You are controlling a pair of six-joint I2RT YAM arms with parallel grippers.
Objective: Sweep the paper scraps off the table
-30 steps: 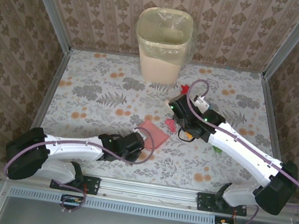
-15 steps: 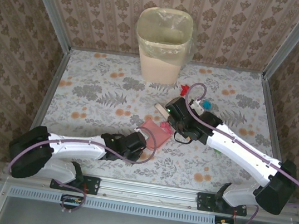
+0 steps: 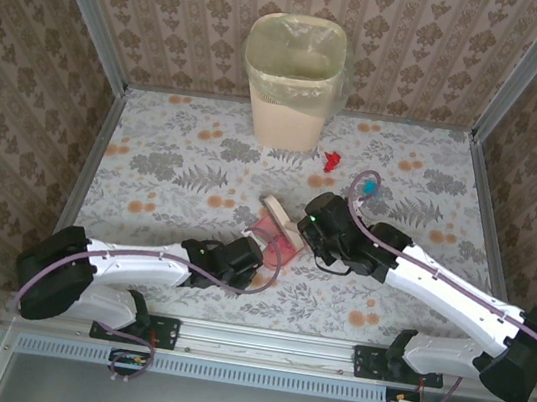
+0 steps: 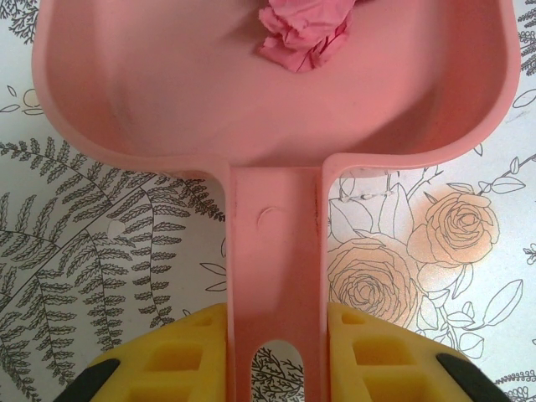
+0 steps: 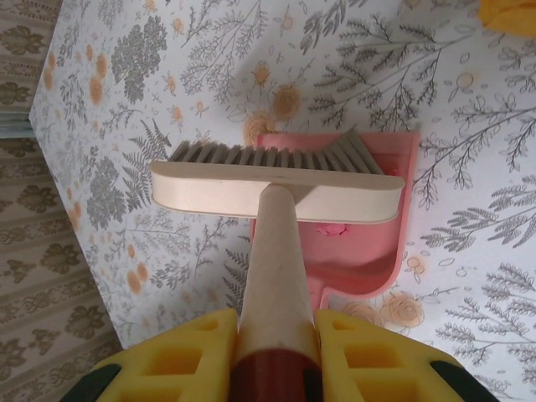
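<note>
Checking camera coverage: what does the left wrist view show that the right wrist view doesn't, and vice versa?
Left wrist: the left pincer clamped on the handle of the dustpan. Right wrist: the right pincer holding the brush, bristles at the pan's mouth, and a strip of wall. Both: that pink dustpan and the flowered table.

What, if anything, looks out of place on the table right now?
A red scrap lies loose on the table near the bin, well away from the dustpan, which holds one pink scrap. The brush is at the pan's mouth, so the red one looks missed.
</note>
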